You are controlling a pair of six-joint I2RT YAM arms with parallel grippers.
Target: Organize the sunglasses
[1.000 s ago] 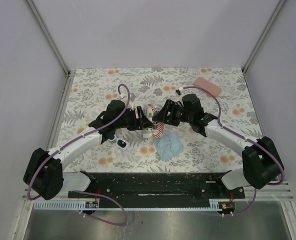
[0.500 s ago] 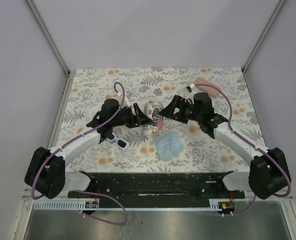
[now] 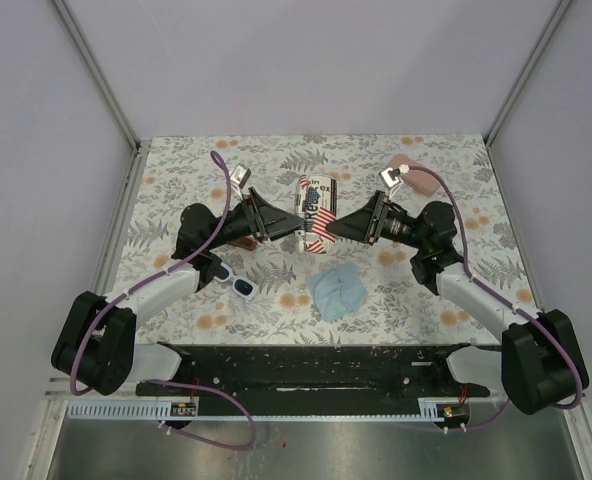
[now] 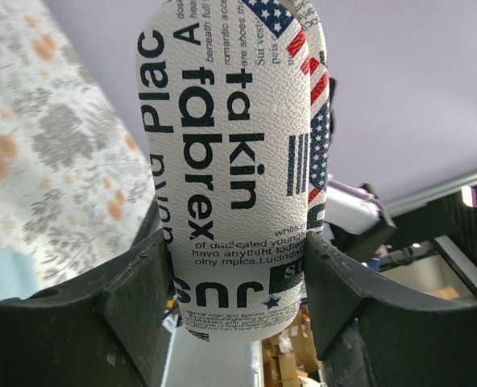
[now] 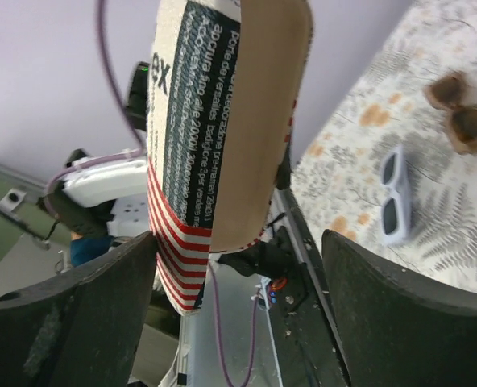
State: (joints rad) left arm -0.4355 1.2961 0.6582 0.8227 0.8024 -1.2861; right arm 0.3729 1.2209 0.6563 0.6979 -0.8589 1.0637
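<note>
The stars-and-stripes pouch [image 3: 317, 204] is held upright above the table, with my left gripper [image 3: 292, 219] shut on its lower end [image 4: 234, 258]. My right gripper [image 3: 338, 228] stands open beside it. In the right wrist view the pouch's tan mouth [image 5: 255, 113] faces me and its edge hangs between my wide jaws [image 5: 238, 266], unpinched. The white sunglasses [image 3: 240, 284] lie on the floral tabletop under the left arm, and show again [image 5: 394, 193] in the right wrist view. The brown sunglasses [image 5: 462, 114] lie just beyond them, partly hidden from the top camera.
A blue cloth [image 3: 337, 290] lies crumpled at the table's front centre. The pink hard case [image 3: 417, 172] rests at the back right. Grey walls enclose the table [image 3: 176, 170] on three sides. The black base rail [image 3: 296, 368] runs along the near edge.
Both arms have risen and drawn apart, and the pouch has come up from near the table to standing upright. The right jaws have spread and no longer pinch it.
</note>
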